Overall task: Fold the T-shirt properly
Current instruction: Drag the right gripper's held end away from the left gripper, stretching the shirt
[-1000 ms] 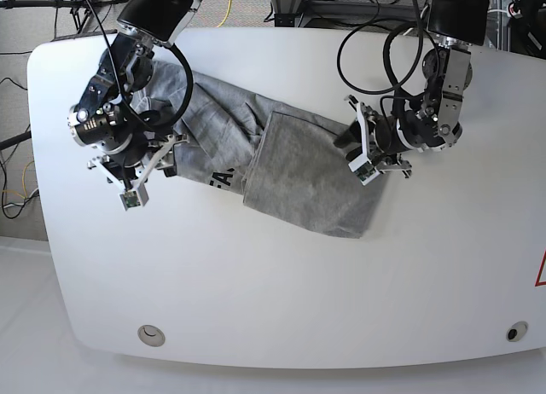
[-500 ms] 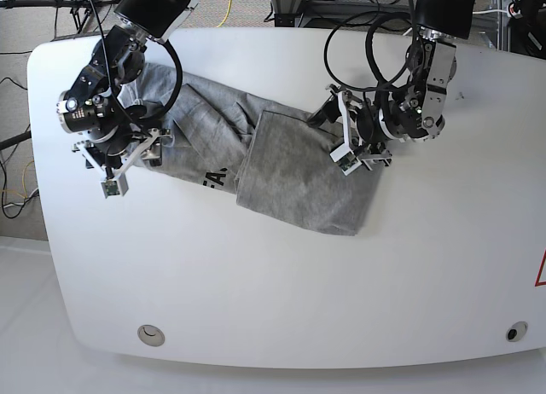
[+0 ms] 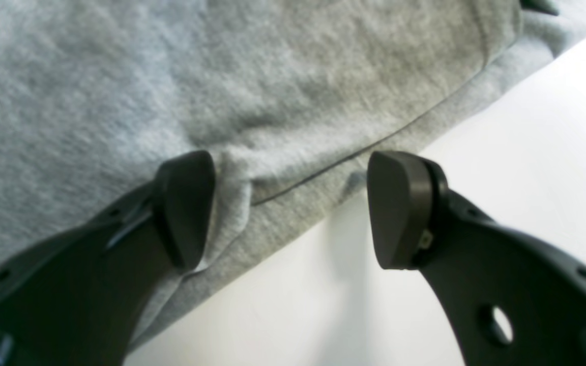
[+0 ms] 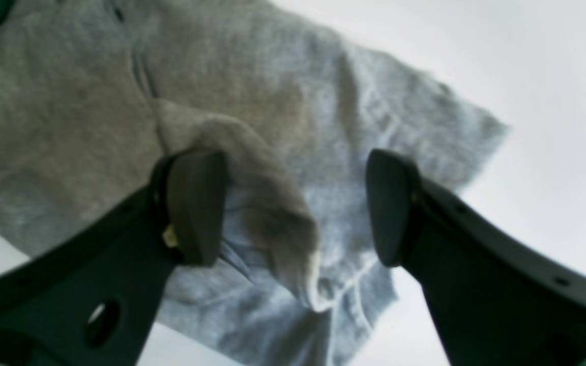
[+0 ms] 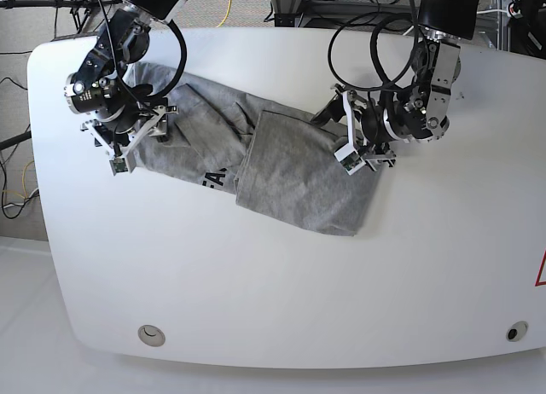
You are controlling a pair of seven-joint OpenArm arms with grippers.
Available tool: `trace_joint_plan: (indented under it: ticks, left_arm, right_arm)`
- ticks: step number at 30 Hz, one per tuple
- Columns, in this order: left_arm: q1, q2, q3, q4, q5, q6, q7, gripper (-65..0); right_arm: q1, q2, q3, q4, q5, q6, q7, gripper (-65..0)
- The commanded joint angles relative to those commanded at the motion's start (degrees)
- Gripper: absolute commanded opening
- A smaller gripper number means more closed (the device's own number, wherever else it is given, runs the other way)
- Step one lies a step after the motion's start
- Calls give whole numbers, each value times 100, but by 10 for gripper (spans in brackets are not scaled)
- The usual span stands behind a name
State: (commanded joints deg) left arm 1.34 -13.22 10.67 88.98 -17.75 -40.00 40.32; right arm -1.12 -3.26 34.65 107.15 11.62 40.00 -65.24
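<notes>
1. Left arm (image 5: 426, 95): black and silver-grey housings, showing a rounded joint body; black cables are looping above it.
2. Left gripper (image 3: 293, 208): two matte black fingers (image 3: 400, 208) ending in rounded pads, with small round holes showing along the shanks.
3. Right arm (image 5: 107, 83): black segmented casing, carrying a black cable loop and white brackets.
4. Right gripper (image 4: 293, 208): matching black fingers (image 4: 196, 203), bearing an oval hole and small screw recesses.

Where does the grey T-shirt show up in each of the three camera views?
Base: soft heather-grey cotton T-shirt at upper centre of the white table.
Left wrist: fills upper left, hem between the fingers.
Right wrist: fills left and centre.
Shared landmark: the white table.
</notes>
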Motion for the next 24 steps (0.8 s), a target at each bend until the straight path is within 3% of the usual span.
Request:
trace_joint_plan:
  ticks: [2,4,8,12,14,16,24]
  left_arm:
    - [4,2,-20,2,-29,0,-174,-305]
    - [-15,12,73,-14,0,0,-526,-476]
    - [-11,20,128,-20,0,0,-610,-590]
    - [30,23,250,-4,3,0,-518,-548]
    - [61,26,343,3,30,0,-432,-485]
    - [71,19,404,-45,142,0,-228,-355]
    - [59,29,327,-73,467,0,-30,-278]
  right_arm:
    - [33,-9,49,-12,187,0,-25,-248]
    - [0,-30,71,47,432,0,-14,-255]
    - [4,-45,152,71,515,0,-4,-269]
    - [-12,-57,290,122,377,-57,-9,-291]
    - [-26,-67,385,171,275,-96,5,-302]
    - [-22,-49,591,330,176,-171,-52,-316]
    - [5,-61,844,471,189,-174,-150,-304]
